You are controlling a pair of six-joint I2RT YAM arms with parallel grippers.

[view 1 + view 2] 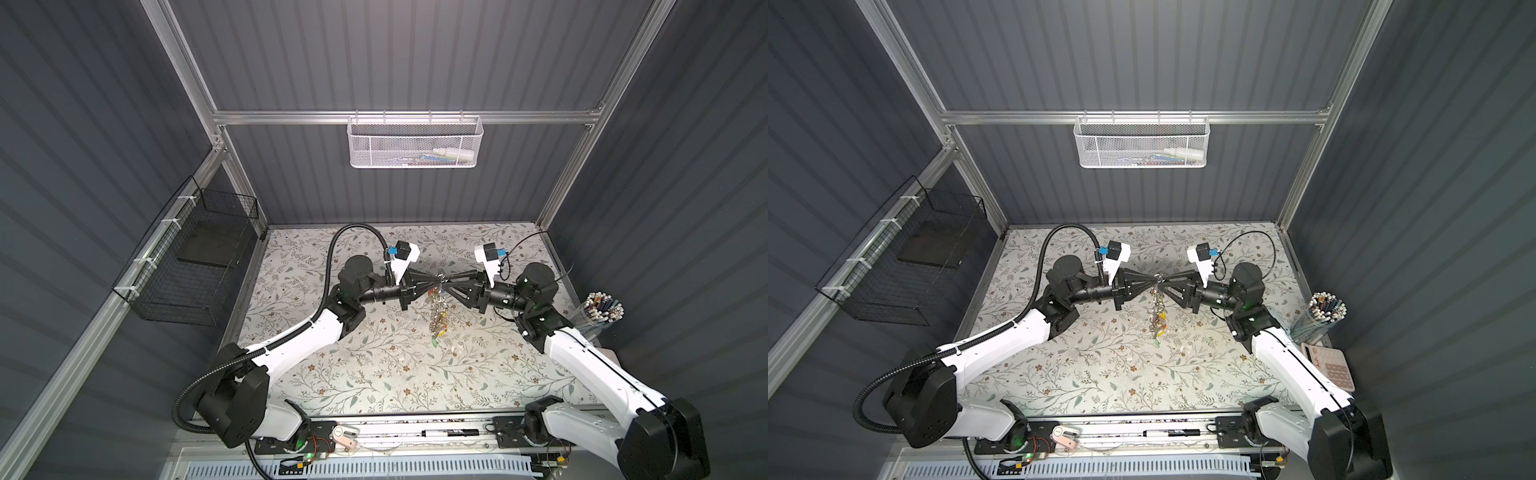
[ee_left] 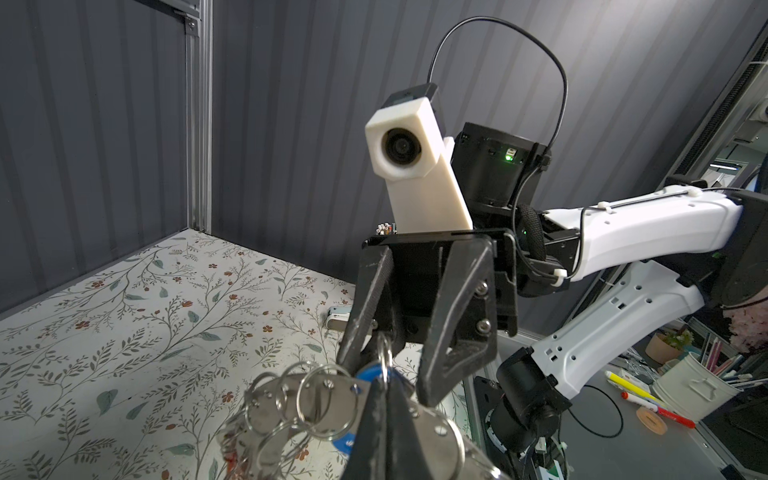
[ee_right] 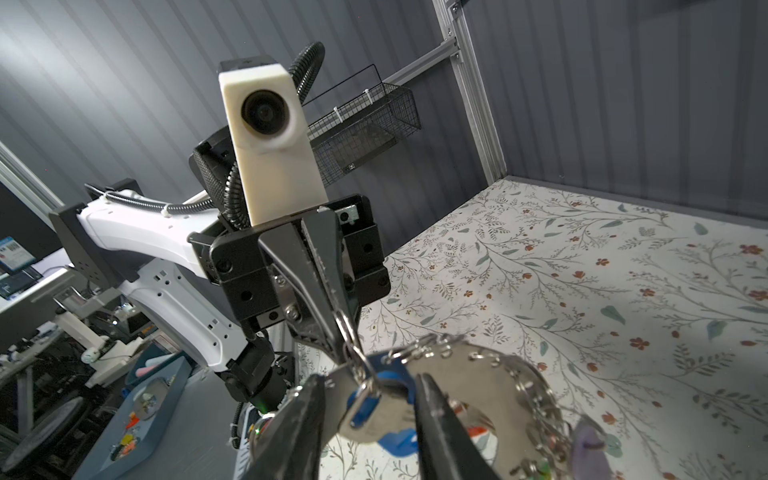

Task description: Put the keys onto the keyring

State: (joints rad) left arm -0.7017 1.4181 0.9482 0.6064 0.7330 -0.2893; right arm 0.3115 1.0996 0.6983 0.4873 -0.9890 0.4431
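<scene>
Both arms meet tip to tip above the middle of the floral table (image 1: pixel 374 374). My left gripper (image 1: pixel 438 284) (image 2: pixel 384 384) is shut on a small silver split ring (image 3: pixel 349 336). From that ring hang the keys (image 3: pixel 374 415), a silver key with a blue tag (image 2: pixel 368 374). The keyring (image 1: pixel 439 316) (image 2: pixel 432 428), a flat grey plate rimmed with split rings and coloured tags, hangs below the two tips. My right gripper (image 1: pixel 446 284) (image 3: pixel 369 377) stands open, its fingers on either side of the key head, with a narrow gap showing on one side.
A clear cup of pens (image 1: pixel 604 309) and a calculator (image 1: pixel 1333 365) stand at the table's right edge. A white mesh basket (image 1: pixel 415 141) hangs on the back rail, and a black wire basket (image 1: pixel 199 257) on the left wall. A marker (image 1: pixel 451 433) lies on the front rail.
</scene>
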